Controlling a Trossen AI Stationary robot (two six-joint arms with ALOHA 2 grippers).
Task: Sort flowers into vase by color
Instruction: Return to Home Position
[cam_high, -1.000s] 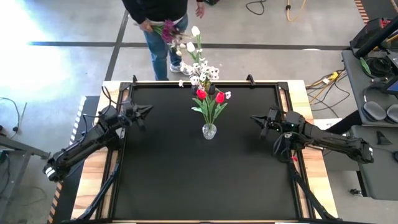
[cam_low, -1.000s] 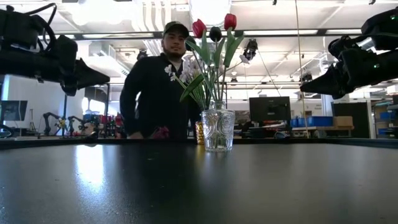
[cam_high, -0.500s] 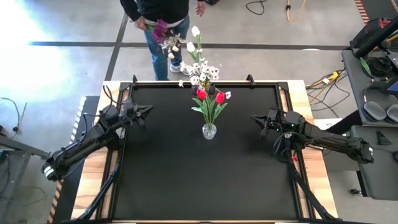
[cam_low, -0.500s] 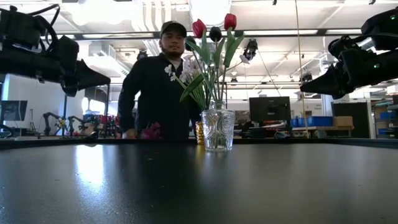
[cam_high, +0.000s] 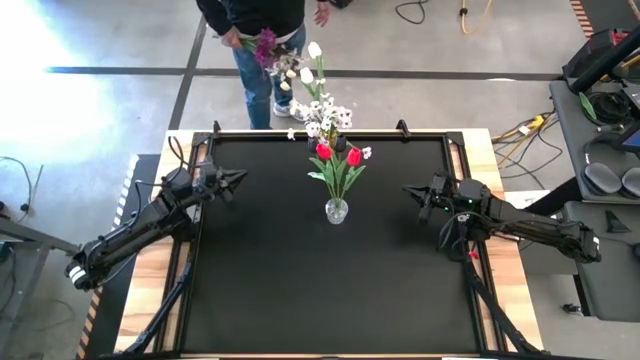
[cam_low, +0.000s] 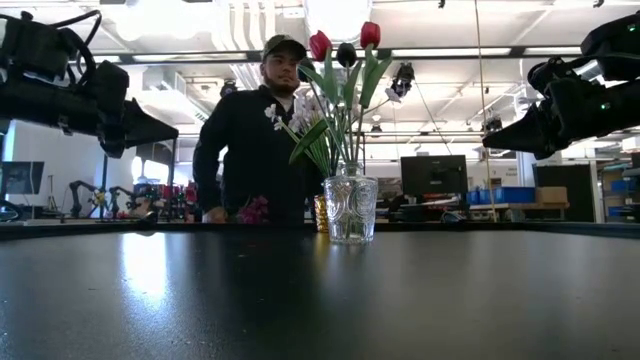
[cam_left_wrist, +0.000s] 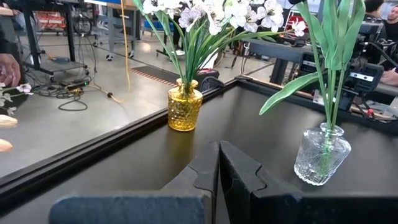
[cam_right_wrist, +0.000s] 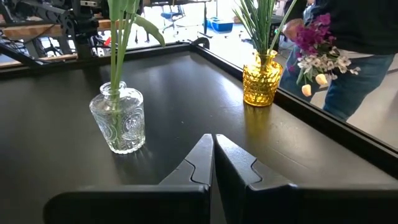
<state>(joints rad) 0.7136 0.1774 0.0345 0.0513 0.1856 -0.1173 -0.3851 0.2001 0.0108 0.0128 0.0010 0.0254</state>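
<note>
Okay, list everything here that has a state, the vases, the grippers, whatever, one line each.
Clear vase: upright, holding red and dark tulips.
Yellow vase: upright, holding white flowers.
Left gripper: shut, empty, raised.
Right gripper: shut, empty, raised.
Person: standing beyond the table, holding a purple bunch.

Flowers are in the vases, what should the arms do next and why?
Probably just rest both arms at the sides. The left gripper and right gripper are shut and empty, tulips stand in the clear vase, white flowers in the yellow vase, and no loose stem lies on the table.
</note>
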